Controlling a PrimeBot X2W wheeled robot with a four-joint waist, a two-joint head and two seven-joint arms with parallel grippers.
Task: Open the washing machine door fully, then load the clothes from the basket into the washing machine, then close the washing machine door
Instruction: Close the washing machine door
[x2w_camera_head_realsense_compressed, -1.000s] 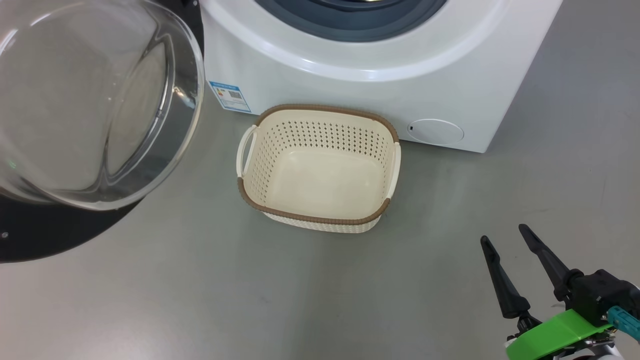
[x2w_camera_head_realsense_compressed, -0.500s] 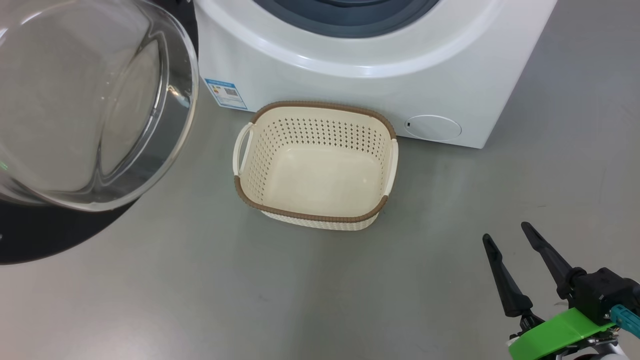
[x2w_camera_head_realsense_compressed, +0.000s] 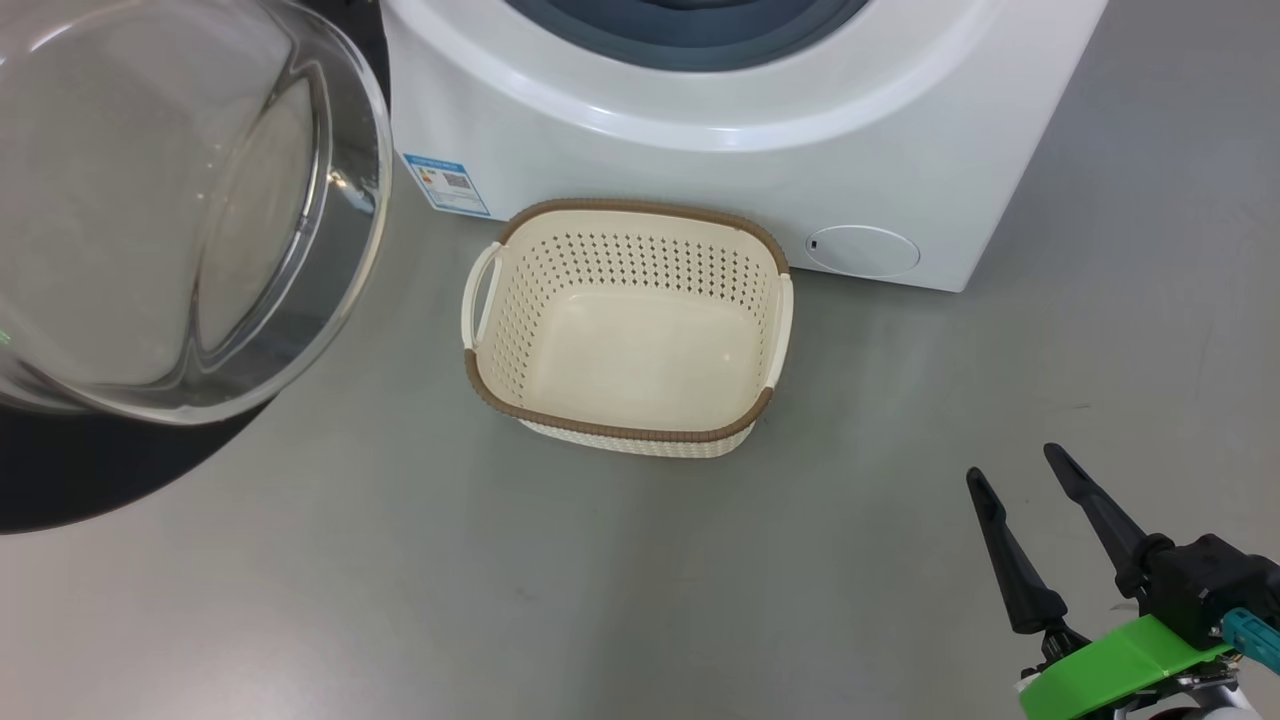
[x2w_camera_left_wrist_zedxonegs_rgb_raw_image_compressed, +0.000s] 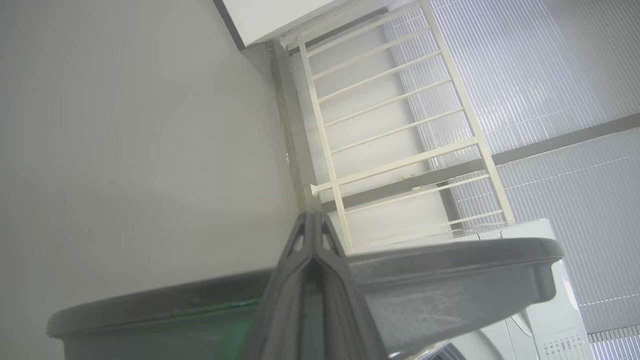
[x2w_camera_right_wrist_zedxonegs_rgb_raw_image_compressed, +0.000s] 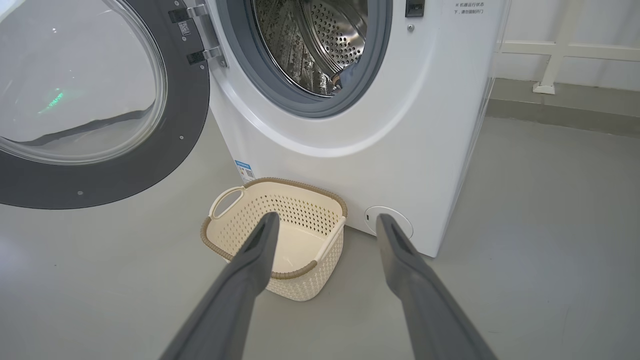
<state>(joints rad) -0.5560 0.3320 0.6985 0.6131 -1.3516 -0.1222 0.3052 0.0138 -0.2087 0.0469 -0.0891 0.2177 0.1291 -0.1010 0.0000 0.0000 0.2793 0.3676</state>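
The washing machine (x2w_camera_head_realsense_compressed: 700, 170) stands at the top with its porthole uncovered. The washing machine door (x2w_camera_head_realsense_compressed: 150, 220) hangs swung out at the left, glass bowl toward me. On the floor before the machine sits the basket (x2w_camera_head_realsense_compressed: 620, 432), with nothing in it. In the steel drum (x2w_camera_right_wrist_zedxonegs_rgb_raw_image_compressed: 345, 30) lies a dim mottled heap with an orange-brown spot; I cannot tell whether it is the clothes. My right gripper (x2w_camera_head_realsense_compressed: 1012, 465) is open low at the right, well clear of the basket (x2w_camera_right_wrist_zedxonegs_rgb_raw_image_compressed: 300, 287). My left gripper (x2w_camera_left_wrist_zedxonegs_rgb_raw_image_compressed: 312, 220) is shut, fingers together, reaching past the door's grey edge (x2w_camera_left_wrist_zedxonegs_rgb_raw_image_compressed: 450, 280).
A small round white flap (x2w_camera_head_realsense_compressed: 862, 250) sits low on the machine's front, right of the basket. A blue sticker (x2w_camera_head_realsense_compressed: 445, 185) is at the lower left corner. A white railing (x2w_camera_left_wrist_zedxonegs_rgb_raw_image_compressed: 400, 125) stands by the wall behind the machine. Grey floor spreads around.
The whole head picture has drifted slightly left and up, so the camera has moved. Basket and right gripper keep their places and states; the left gripper and the door have shifted slightly.
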